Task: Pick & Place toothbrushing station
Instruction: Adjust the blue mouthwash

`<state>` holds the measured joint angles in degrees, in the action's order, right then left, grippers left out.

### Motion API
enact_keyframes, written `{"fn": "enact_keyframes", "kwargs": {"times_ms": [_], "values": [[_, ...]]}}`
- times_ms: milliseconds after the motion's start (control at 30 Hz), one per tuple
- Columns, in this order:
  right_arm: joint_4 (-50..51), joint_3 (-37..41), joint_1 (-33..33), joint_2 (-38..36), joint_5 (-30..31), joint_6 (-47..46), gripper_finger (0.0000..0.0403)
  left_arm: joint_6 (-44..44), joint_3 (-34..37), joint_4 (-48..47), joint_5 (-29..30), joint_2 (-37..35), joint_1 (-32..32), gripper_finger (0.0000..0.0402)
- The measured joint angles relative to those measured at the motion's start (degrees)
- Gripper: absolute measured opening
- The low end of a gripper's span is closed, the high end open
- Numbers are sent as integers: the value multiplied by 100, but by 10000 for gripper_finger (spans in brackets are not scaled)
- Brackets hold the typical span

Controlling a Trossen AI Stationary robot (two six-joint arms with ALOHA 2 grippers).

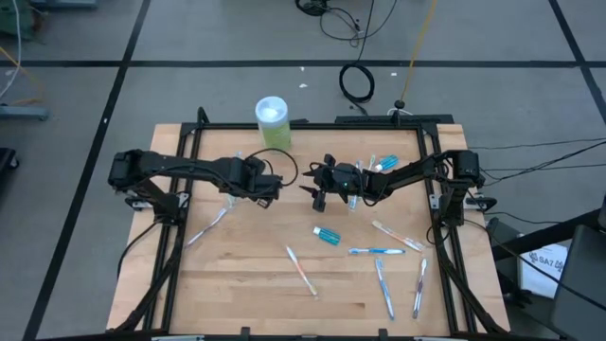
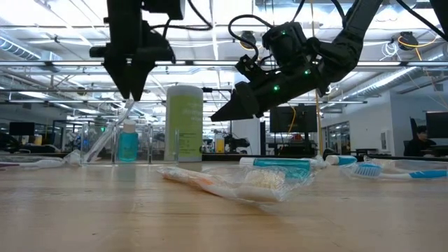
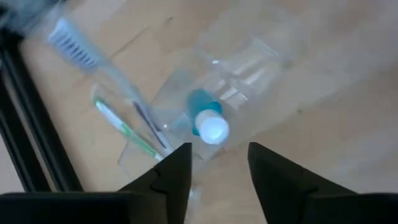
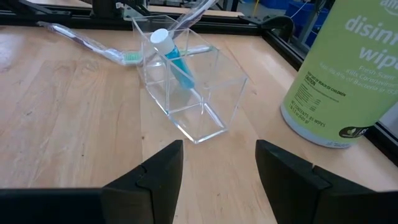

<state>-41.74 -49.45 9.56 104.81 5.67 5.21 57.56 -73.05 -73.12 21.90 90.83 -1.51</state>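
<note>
A clear plastic cup with compartments (image 4: 186,87) stands on the table near the far left. It holds a blue white-capped tube (image 4: 174,56) and a wrapped toothbrush (image 2: 105,136) that leans out over its rim. My left gripper (image 1: 258,182) hangs open and empty right above the cup (image 3: 214,99), fingers pointing down (image 2: 131,87). My right gripper (image 1: 314,194) is open and empty at mid-table (image 2: 224,112), slanting down toward the cup. Another tube (image 1: 327,235) and several toothbrushes (image 1: 377,251) lie on the table's near right part.
A tall green container with a white lid (image 1: 272,121) stands at the far edge, just behind the cup. A wrapped toothbrush (image 1: 210,227) lies near the left, another (image 1: 301,270) at the centre front. One more tube lies by the right arm. Black frame rails (image 1: 180,237) run along the table's sides.
</note>
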Motion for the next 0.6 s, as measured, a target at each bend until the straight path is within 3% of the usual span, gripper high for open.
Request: {"fn": "enact_keyframes", "kwargs": {"times_ms": [200, 400, 600], "values": [[0, 0, -1, 0, 0, 2, 196, 705, 473, 335, 97, 6, -73, 202], [-2, 0, -1, 0, 0, 2, 196, 795, 640, 1099, 171, 7, -73, 207], [-2, 0, 0, 0, 0, 2, 196, 1129, 646, 1019, 275, 7, -73, 207]]}}
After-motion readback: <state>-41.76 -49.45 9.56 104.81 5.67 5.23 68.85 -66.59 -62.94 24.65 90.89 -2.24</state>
